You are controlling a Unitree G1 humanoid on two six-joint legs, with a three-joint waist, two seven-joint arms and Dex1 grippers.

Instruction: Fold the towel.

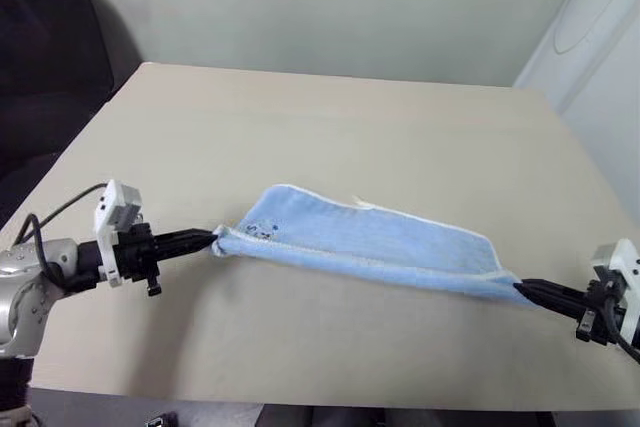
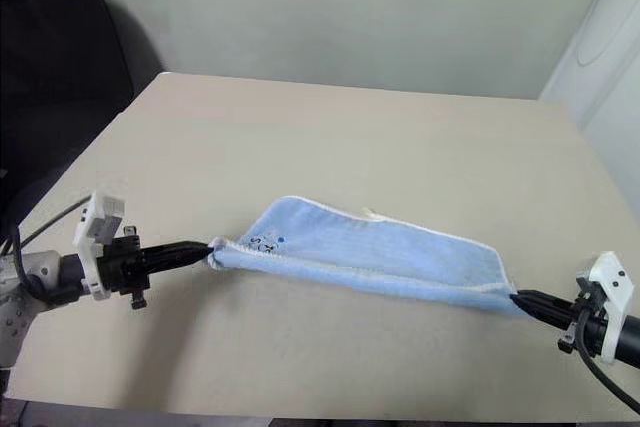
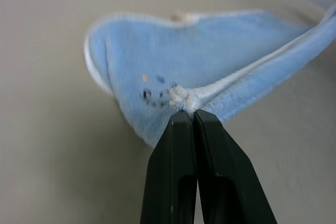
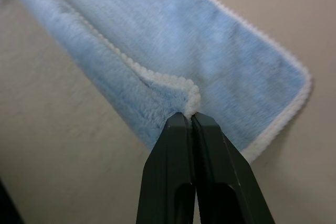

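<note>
Light-blue towel (image 1: 365, 243) stretched in a folded band between both arms, near the bench's (image 1: 330, 127) front edge. Left end effector (image 1: 210, 241) pinched tight on its left corner, right end effector (image 1: 522, 289) pinched tight on its right corner

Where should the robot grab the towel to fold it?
By its corners, one from each end, as now. The left hand pinches the stitched edge at the corner with the little drawing; the right hand pinches the opposite end. The towel hangs stretched between them over the table, so the corners are easiest to hold.
</note>
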